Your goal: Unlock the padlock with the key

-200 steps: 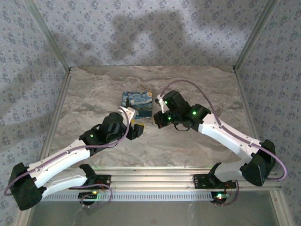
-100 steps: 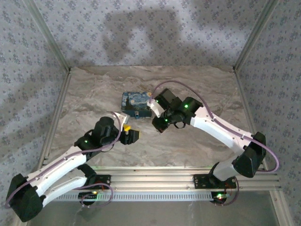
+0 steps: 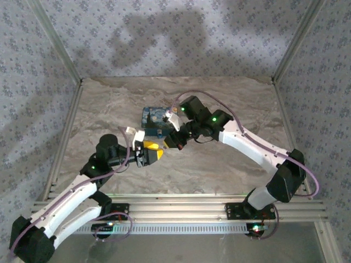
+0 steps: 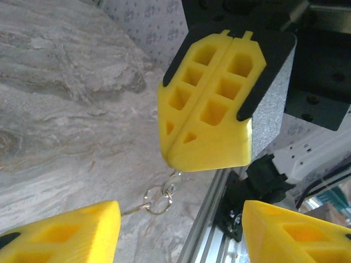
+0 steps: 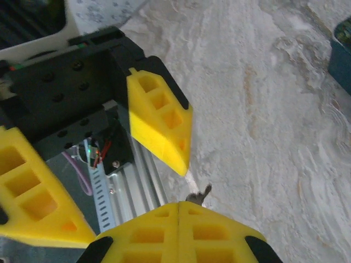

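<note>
The gray marble counter (image 3: 230, 164) fills the floor of a papered box. The left gripper (image 3: 152, 154) is open wide. Just past it, the right gripper (image 4: 189, 131) pinches the key (image 5: 198, 193), its ring (image 4: 158, 198) hanging down. The padlock hangs on the front of the blue box behind them.

Marble-patterned table (image 3: 230, 170); padlock (image 3: 154, 118) hanging on a blue box, toward back centre.

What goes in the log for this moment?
right jaws: shut on key | left jaws: open, empty | padlock: on box, not held
</note>
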